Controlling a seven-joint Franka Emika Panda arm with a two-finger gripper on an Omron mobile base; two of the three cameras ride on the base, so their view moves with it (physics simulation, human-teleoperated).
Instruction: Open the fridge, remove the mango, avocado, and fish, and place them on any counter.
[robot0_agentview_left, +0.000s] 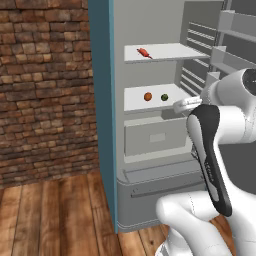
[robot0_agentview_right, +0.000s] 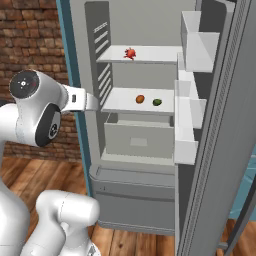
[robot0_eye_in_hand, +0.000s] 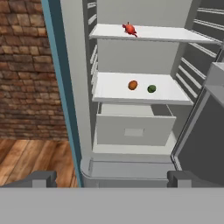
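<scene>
Three items sit on the white shelves inside the fridge (robot0_agentview_left: 115, 125), whose door stands swung wide open. The mango (robot0_agentview_left: 148, 96), a small orange-brown fruit, lies on the lower shelf (robot0_eye_in_hand: 114, 87), near its middle. A small dark green avocado (robot0_agentview_left: 164, 97) lies on the same shelf, just beside the mango and not touching it. A small red fish (robot0_agentview_left: 144, 52) lies on the upper shelf (robot0_eye_in_hand: 166, 33), above the two fruits. Below the lower shelf a grey drawer (robot0_eye_in_hand: 134, 129) stands pushed in. The door carries white bins (robot0_agentview_right: 192, 105) on its inner face. A brick wall (robot0_agentview_left: 45, 85) stands next to the teal side panel of the fridge, and the floor (robot0_agentview_left: 55, 210) is wood plank.

The gripper (robot0_eye_in_hand: 113, 178) is released, jaws spread fully apart, holding nothing. It hangs outside the fridge, in front of the open compartment, well apart from the mango. In the hand view the fingertips (robot0_eye_in_hand: 41, 178) frame the base of the fridge, with both shelves above them.
</scene>
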